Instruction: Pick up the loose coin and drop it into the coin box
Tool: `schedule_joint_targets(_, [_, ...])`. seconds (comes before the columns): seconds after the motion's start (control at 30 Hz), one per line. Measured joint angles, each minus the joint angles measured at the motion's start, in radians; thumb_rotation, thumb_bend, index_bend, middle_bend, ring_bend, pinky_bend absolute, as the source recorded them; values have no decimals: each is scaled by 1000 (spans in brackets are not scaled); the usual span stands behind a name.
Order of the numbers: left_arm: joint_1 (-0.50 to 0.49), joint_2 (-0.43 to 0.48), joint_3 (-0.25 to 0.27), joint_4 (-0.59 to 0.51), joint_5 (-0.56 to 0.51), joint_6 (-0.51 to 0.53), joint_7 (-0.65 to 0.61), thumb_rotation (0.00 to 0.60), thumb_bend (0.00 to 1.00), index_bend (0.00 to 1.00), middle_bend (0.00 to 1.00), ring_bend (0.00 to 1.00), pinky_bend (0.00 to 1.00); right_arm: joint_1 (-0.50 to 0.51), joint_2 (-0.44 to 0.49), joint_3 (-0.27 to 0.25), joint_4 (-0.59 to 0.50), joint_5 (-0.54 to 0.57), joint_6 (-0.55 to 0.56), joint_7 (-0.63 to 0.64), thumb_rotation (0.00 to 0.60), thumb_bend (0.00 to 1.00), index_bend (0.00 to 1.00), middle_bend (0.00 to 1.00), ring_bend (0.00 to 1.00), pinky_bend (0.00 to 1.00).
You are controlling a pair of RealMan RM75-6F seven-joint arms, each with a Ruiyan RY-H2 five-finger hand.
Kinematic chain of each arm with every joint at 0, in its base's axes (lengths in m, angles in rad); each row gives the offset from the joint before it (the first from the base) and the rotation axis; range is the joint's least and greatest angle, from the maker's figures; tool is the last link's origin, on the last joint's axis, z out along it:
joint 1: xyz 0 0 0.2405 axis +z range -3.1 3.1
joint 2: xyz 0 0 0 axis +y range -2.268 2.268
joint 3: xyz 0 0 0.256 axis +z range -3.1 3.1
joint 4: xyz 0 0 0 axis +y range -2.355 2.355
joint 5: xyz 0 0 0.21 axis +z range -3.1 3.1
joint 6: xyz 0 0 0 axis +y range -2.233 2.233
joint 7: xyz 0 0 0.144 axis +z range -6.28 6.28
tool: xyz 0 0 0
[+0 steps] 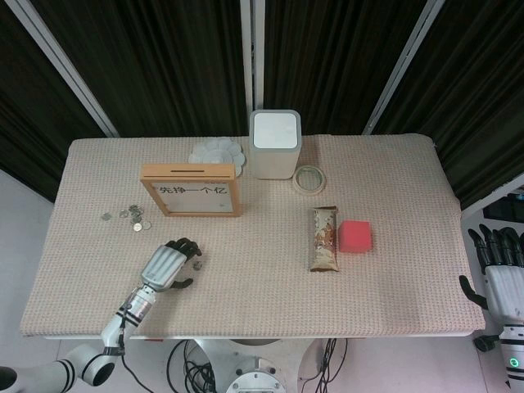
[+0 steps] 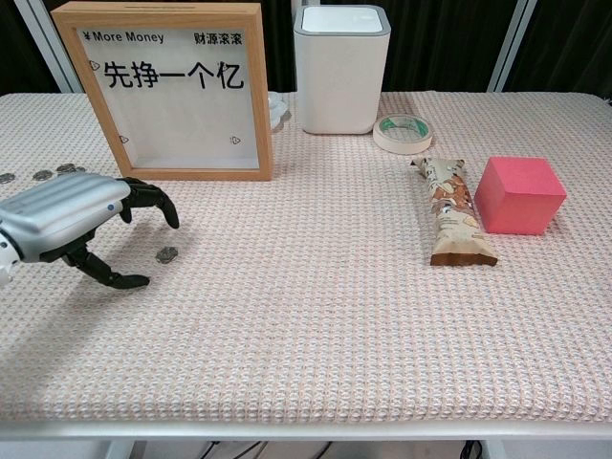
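The head view looks steeply down from high above the near edge and takes in the whole worktop [image 1: 393, 270], while the chest view sits low and close, facing down at a slant across it, both sharing the coin box [image 1: 191, 189] and pink block [image 2: 517, 195].
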Motion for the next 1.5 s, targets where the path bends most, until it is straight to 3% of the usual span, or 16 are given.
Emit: schedule_joint_targets(1.5, [-13, -51, 30, 86, -23, -11, -8, 600, 261, 434, 260, 202, 383, 8, -5, 0, 10, 6, -18, 11, 600, 290, 0, 0, 0, 0])
